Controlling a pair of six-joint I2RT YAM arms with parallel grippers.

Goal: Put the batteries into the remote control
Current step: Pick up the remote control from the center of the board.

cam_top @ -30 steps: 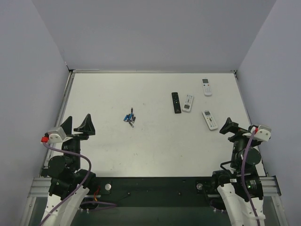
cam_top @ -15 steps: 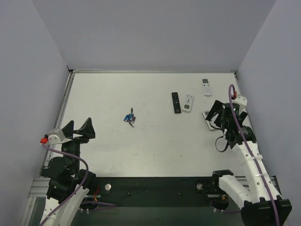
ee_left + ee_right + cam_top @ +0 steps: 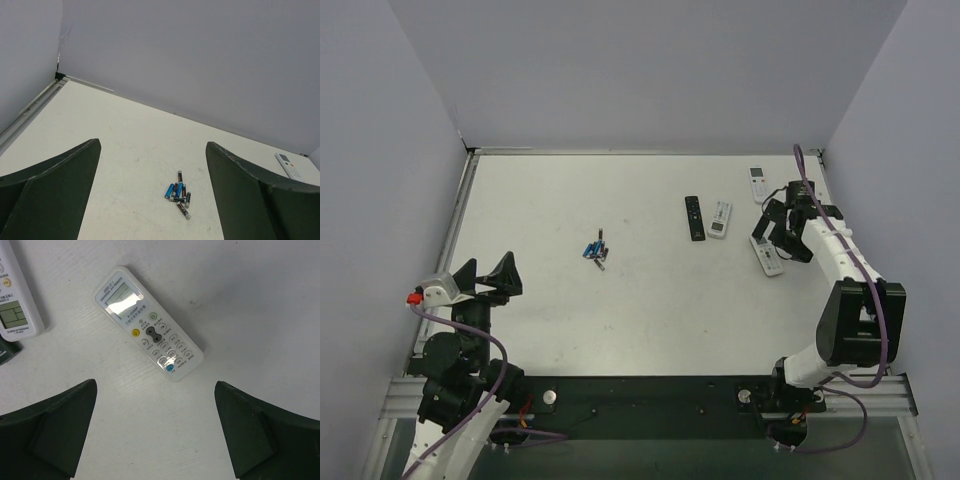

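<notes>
Framing batteries (image 3: 178, 190) left wrist, remote control (image 3: 149, 324) right wrist

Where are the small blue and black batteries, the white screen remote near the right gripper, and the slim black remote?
small blue and black batteries (image 3: 178, 192), left wrist view, middle of the pile.
white screen remote (image 3: 148, 325), right wrist view, buttons below the screen.
slim black remote (image 3: 694, 217), top view, mid-body.
</notes>
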